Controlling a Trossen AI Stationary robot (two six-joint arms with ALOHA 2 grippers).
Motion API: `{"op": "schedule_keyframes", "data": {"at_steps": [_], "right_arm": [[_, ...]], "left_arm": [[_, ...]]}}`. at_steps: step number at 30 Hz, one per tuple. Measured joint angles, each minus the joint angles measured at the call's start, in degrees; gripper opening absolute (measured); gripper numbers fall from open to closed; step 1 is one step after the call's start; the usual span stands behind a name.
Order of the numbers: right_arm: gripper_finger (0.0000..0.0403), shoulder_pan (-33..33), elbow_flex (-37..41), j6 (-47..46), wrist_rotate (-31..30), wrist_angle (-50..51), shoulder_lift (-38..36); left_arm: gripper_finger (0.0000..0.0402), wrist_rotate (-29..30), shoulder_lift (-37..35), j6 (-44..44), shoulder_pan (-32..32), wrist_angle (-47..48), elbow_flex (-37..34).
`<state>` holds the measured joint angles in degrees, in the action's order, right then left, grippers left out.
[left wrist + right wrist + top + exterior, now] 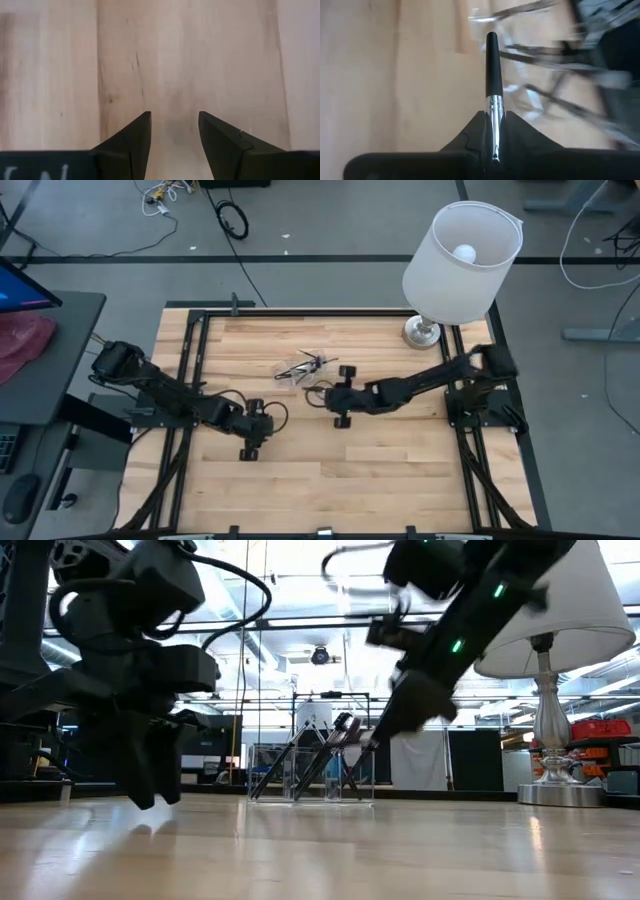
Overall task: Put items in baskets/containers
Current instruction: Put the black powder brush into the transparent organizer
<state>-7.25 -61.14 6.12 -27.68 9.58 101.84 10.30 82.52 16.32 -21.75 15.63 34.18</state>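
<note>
1. Right wrist view: we see the right gripper (492, 131) closed on one makeup brush (492, 70), pinched at its silver ferrule, the dark handle pointing out ahead of the fingers toward the clear container (540, 95).
2. From above, the container (297, 370) lies near the middle of the wooden table (400, 480), with a cluster of dark brushes (306, 366) in and around it; we cannot tell exactly which of them lie inside.
3. At table height, the container (310, 772) looks like clear boxy plastic with several brushes (322, 755) leaning slantwise in it, and the right gripper (385, 730) comes down to it from above.
4. The left gripper (250, 450) hangs just over bare wood, well apart from the container. Its fingers (131, 145) stand apart with nothing between them.
5. We judge the brush to be light, thin and stiff, with a smooth handle that could slip or swivel in a pinch. The ferrule, or the handle just behind it, seems the soundest hold; the soft bristles would bend.
6. The container looks light and thin-walled, so we expect it to slide or tip if a brush pushes on its rim.
7. A lamp (455, 265) stands at the far right of the table.
</note>
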Motion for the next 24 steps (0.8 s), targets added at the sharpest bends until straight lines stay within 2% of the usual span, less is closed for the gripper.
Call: {"op": "schedule_keyframes", "data": {"at_steps": [5, 10, 14, 20, 24], "right_arm": [[0.0046, 0.1, -0.1, 7.8, -5.4, 7.8, -8.2], [0.0047, -0.1, -0.1, 20.8, -10.2, 9.9, -12.9], [0.0047, -0.6, -0.1, 36.3, -12.5, 9.0, -13.6], [0.0047, -0.2, -0.2, 63.0, -23.6, 4.4, -13.1], [0.0047, 0.6, -0.2, 76.7, -24.0, -2.8, -12.9]], "left_arm": [[0.0169, 1.5, 0.0, -0.3, -1.4, 0.1, 0.0], [0.0169, 1.7, 0.0, -0.3, -1.4, 0.1, 0.0], [0.0169, 2.7, 0.0, -0.4, -1.4, 0.0, 0.0], [0.0169, 2.8, 0.0, -0.3, -1.4, -0.1, 0.0], [0.0169, 2.8, 0.0, 1.1, -1.4, -0.3, 0.0]]}}
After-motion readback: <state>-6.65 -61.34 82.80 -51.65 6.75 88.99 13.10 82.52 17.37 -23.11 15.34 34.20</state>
